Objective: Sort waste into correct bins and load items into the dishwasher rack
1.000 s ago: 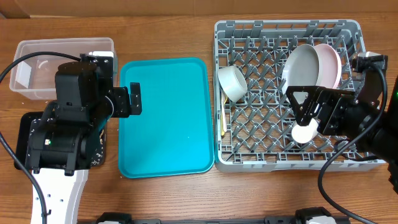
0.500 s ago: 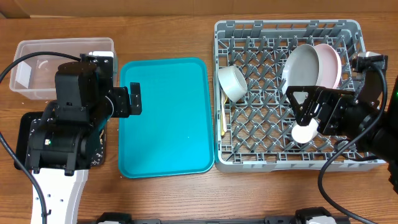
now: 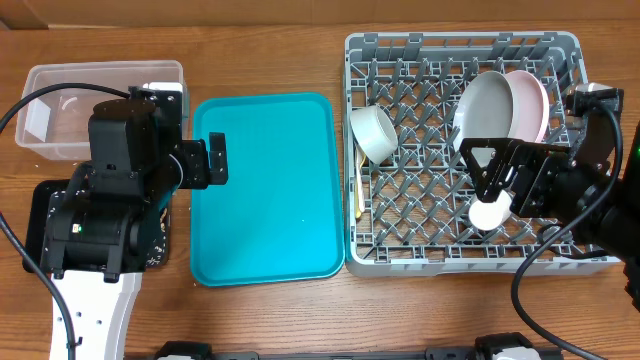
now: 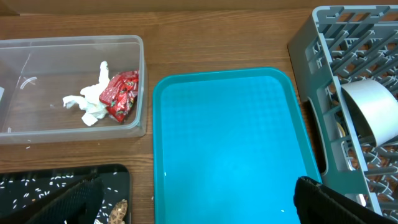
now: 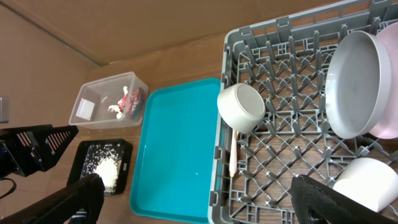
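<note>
Standing at the right of the wooden table [image 3: 300,320], the large square grey plastic dishwasher rack [image 3: 450,262] held a small white cup [image 3: 374,134] on its side at the left. It also held a round grey plate [image 3: 485,112] on edge, a pale pinkish-white plate [image 3: 532,100] just right of it, a small pale bowl [image 5: 367,183] nearer, and a slim yellow spoon [image 5: 233,155] along the left wall. A flat teal serving tray [image 4: 230,143] lay at centre. The deep clear plastic tub [image 4: 50,62], far left, contained a crumpled white tissue [image 4: 87,102] and a red wrapper [image 4: 121,93]. The shallow black rectangular tray [image 4: 126,186], near left, carried loose white rice-like grains [image 5: 107,169] and a small brown food scrap [image 4: 118,211]. The left gripper [image 4: 196,193] hung over the teal tray's left side, fingers spread wide, grasping nothing. The right gripper [image 5: 196,186], over the rack, was likewise spread and empty.
</note>
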`<action>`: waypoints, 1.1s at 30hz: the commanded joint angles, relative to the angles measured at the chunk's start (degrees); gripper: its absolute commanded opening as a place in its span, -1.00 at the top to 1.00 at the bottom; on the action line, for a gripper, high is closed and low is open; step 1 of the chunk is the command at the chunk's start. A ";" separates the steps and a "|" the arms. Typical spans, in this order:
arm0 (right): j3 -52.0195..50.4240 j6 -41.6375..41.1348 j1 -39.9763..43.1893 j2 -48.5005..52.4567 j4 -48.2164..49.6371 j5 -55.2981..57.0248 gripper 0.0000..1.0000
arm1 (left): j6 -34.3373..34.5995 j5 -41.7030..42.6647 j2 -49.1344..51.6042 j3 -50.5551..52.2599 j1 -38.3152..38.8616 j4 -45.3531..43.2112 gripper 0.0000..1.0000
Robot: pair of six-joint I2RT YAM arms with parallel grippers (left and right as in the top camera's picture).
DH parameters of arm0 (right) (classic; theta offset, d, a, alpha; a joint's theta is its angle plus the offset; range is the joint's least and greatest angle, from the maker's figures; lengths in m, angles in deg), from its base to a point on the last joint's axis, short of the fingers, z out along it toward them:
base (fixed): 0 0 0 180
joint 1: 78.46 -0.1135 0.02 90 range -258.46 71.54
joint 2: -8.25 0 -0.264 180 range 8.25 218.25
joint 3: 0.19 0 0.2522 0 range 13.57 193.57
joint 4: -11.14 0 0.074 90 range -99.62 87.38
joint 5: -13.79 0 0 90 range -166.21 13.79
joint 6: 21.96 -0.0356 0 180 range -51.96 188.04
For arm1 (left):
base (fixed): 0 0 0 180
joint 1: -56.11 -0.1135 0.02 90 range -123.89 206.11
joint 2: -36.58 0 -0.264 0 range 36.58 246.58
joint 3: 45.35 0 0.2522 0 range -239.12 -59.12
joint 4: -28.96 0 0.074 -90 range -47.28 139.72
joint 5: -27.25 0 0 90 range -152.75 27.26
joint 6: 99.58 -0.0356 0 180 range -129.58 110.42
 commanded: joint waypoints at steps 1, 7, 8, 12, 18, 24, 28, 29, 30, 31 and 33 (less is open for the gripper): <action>0.48 0.11 -0.15 -0.26 0.26 -0.31 -1.00 | -1.27 -0.72 -0.13 -0.87 -0.09 -0.11 -1.00; 0.48 0.11 -0.15 -0.26 -0.26 -0.31 -1.00 | -1.27 -0.70 -0.13 -0.87 -0.09 -0.11 -1.00; 0.48 0.11 -0.15 -0.26 -0.79 -0.31 -1.00 | -1.27 -0.72 -0.13 -0.87 -0.09 -0.11 -1.00; 0.48 0.11 -0.37 -0.26 -5.31 -0.28 -1.00 | -1.27 -0.72 -0.13 -0.87 -0.09 -0.11 -1.00; -0.33 7.10 -0.35 -0.22 1.53 10.10 -1.00 | -1.27 -0.72 -0.13 -0.87 -0.09 -0.11 -1.00; -9.92 19.06 -0.37 -6.34 17.14 10.12 -1.00 | -1.27 -0.72 -0.13 -0.87 -0.09 -0.11 -0.99; -25.68 25.90 -0.37 -15.76 29.44 10.27 -1.00 | -1.27 -0.72 -0.13 -0.87 -0.09 -0.11 -1.00; -29.77 27.80 -0.37 -18.03 31.69 10.27 -1.00 | -1.27 -0.70 -0.13 -0.87 -0.09 -0.11 -1.00; -33.14 29.05 -0.37 -19.93 33.20 10.27 -1.00 | -1.27 -0.70 -0.13 -0.87 -0.09 -0.11 -1.00; -37.00 30.03 -0.37 -22.27 34.34 10.27 -1.00 | -1.29 -0.72 -0.13 -0.87 -0.09 -0.11 -1.00; -42.56 30.23 -0.37 -25.99 34.67 10.29 -1.00 | -1.27 -0.72 -0.13 -0.87 -0.09 -0.11 -1.00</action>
